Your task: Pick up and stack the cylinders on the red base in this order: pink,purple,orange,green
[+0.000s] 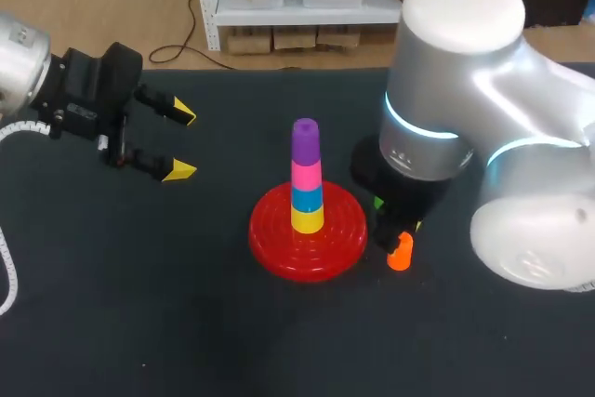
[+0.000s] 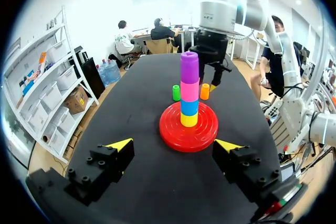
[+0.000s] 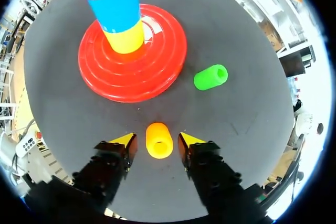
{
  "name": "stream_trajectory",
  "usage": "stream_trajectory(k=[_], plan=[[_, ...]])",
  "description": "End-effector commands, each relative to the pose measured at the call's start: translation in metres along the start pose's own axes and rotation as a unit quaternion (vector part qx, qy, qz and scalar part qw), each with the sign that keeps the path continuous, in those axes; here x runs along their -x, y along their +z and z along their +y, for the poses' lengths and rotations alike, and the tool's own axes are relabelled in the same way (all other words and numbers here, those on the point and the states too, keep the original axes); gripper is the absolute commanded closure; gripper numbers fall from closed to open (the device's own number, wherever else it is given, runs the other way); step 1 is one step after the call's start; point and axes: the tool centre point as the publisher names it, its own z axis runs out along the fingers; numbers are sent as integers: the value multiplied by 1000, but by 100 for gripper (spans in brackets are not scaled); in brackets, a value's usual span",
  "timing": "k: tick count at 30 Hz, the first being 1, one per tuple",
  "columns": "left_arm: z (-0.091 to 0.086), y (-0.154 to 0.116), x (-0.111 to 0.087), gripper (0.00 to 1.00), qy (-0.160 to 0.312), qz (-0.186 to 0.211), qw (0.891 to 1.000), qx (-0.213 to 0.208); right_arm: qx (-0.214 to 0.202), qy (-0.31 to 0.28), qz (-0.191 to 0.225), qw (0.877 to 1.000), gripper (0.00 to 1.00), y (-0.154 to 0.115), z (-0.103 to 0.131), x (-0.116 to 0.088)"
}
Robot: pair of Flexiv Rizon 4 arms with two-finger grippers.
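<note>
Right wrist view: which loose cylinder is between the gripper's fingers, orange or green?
The orange cylinder sits between the right gripper's open fingers. The green cylinder is apart from it, ahead and to the side, near the red base.

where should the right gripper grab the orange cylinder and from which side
Take the orange cylinder by its curved side wall, near mid-height, coming down from above. It stands upright with its open end up, and the right gripper has an open finger on each side of it, so closing straight in should hold it.
</note>
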Motion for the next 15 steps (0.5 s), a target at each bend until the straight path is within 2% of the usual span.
stream_trajectory(k=[1,12,15], plan=[[1,0,-1,0,1,-2,1000,0,7,4,4,1000,52,1,-4,4],[1,0,-1,0,1,-2,1000,0,21,12,10,1000,60,1,-8,4],[1,0,-1,0,1,-2,1000,0,22,10,10,1000,73,1,-6,3]])
